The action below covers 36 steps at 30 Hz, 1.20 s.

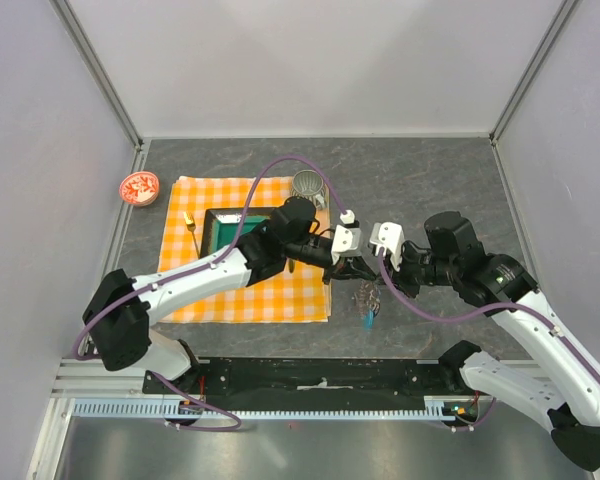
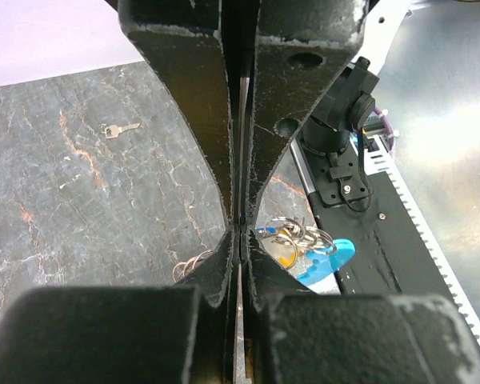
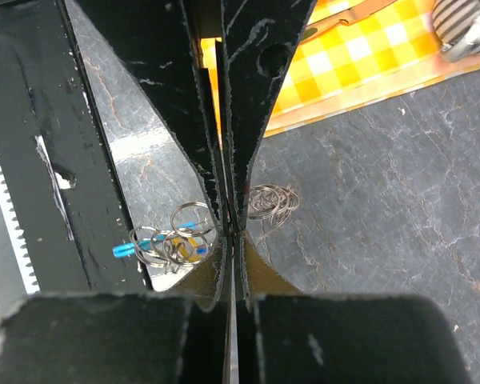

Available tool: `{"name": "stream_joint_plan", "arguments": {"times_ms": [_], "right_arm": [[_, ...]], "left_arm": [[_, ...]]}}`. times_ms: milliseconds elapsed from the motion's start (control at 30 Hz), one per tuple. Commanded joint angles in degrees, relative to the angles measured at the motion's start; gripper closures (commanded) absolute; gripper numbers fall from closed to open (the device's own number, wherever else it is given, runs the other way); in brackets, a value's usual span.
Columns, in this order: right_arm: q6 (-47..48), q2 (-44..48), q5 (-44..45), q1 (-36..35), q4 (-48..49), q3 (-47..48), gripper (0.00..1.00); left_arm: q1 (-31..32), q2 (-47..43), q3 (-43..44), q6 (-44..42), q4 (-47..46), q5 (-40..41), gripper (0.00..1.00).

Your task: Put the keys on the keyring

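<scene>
The keyring point(image 1: 367, 306), a bunch of thin wire rings with a cyan tag point(image 2: 330, 260), hangs in the air at the tips of both grippers. Blue and yellow bits show among its rings point(image 3: 174, 242). A second small cluster of bare rings point(image 3: 272, 200) hangs beside it. My left gripper point(image 1: 352, 268) and right gripper point(image 1: 375, 272) meet tip to tip just above the bunch. Both are shut, seen at the left gripper point(image 2: 240, 232) and the right gripper point(image 3: 232, 228); the pinch itself is hidden. A small silver key point(image 2: 120, 129) lies alone on the table. Gold-coloured cutlery rests on the cloth.
An orange checked cloth point(image 1: 205, 300) covers the left middle of the table, with a green tray point(image 1: 218, 228) on it. A ribbed grey cup point(image 1: 308, 185) stands at the cloth's far right corner. A red bowl point(image 1: 138, 187) sits far left. The black base rail point(image 1: 320, 375) runs along the near edge.
</scene>
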State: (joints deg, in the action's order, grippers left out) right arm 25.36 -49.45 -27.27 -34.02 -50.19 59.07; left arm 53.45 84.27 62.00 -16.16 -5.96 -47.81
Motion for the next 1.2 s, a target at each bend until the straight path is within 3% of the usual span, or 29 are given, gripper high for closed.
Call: {"name": "stream_joint_plan", "arguments": {"times_ms": [0,67,200,300,467,767,867,1167], "right_arm": [[-0.05,1.11,0.19,-0.34,4.66,1.49,1.0],[-0.84,1.72,1.6,-0.26,5.37,1.23,0.96],[-3.39,3.74,5.11,-0.34,7.74,-0.61,0.65],[-6.11,5.94,9.94,-0.26,9.23,-2.46,0.59],[-7.79,9.1,6.63,-0.34,10.91,-5.88,0.57],[-6.73,9.38,-0.59,-0.26,14.51,-9.23,0.57],[-6.56,8.76,-1.47,-0.34,15.21,-9.93,0.57],[-5.85,8.14,-2.7,-0.26,16.44,-9.85,0.58]], "left_arm": [[0.78,0.37,2.34,-1.94,0.07,-0.79,0.98],[0.87,-0.24,1.73,-2.47,0.16,-0.27,0.98],[0.78,-2.52,-1.96,-2.29,-5.36,2.8,0.98],[0.69,-5.6,-7.4,-0.98,-14.04,5.97,0.98],[0.6,-8.68,-17.25,2.8,-30.23,10.1,0.98],[-0.71,-7.45,-25.25,11.41,-53.0,6.69,0.98],[-1.51,-6.93,-26.31,13.79,-56.96,5.28,0.98],[-1.77,-7.28,-26.14,13.26,-56.8,1.94,0.98]]}}
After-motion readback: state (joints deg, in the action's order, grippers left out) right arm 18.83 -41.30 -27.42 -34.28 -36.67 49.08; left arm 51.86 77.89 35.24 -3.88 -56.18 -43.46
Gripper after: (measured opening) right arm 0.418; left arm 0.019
